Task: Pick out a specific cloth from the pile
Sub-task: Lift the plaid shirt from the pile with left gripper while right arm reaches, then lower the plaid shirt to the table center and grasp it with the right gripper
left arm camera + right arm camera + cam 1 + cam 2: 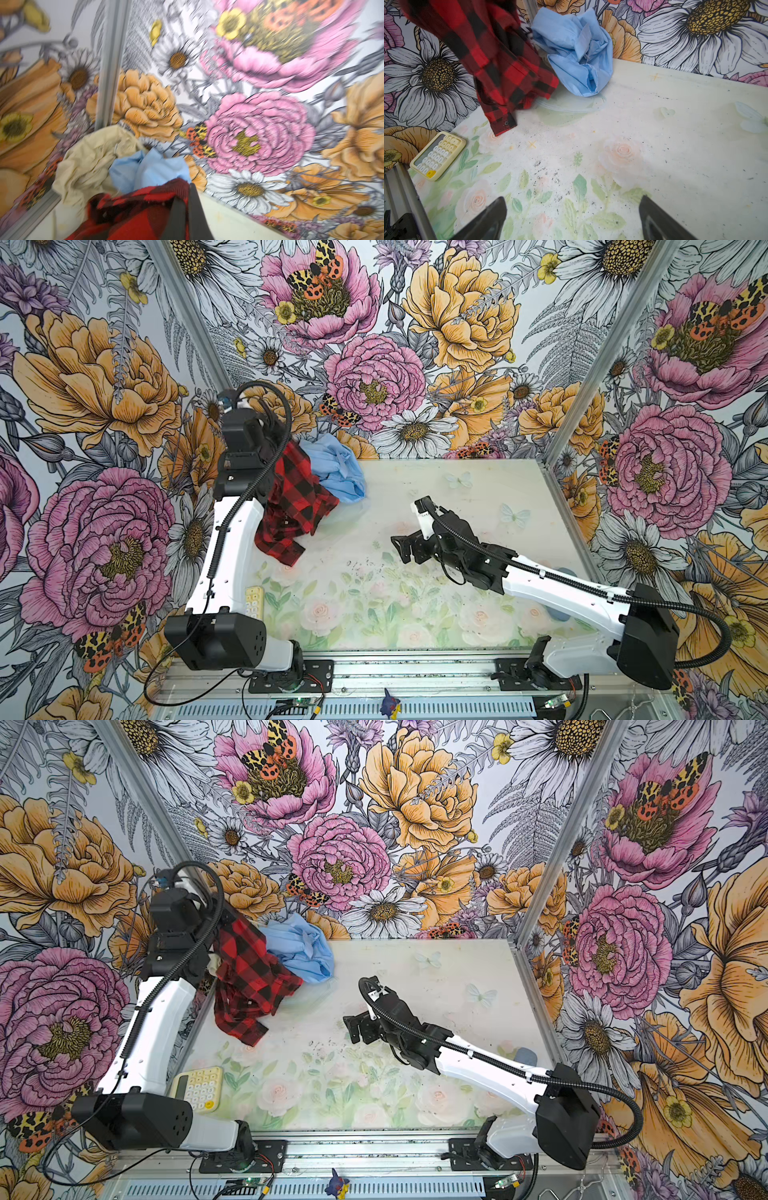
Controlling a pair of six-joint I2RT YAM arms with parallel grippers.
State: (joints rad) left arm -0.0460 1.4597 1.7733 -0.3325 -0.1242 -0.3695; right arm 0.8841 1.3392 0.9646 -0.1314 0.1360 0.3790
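Your left gripper (188, 187) is pinching the cloth (297, 497), partly raised off the pile (336, 477); a cuff is lying on the table (457, 497); right gripper (573, 198) is gaping empty

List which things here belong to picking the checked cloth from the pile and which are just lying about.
Job: red-and-black checked cloth, held by the shut left gripper; the pile: light blue garment, beige cloth.
Lying about: yellow calculator; right gripper, open over the table.

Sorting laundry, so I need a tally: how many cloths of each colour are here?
Red-and-black checked cloth: 1
Light blue cloth: 1
Beige cloth: 1
Total: 3
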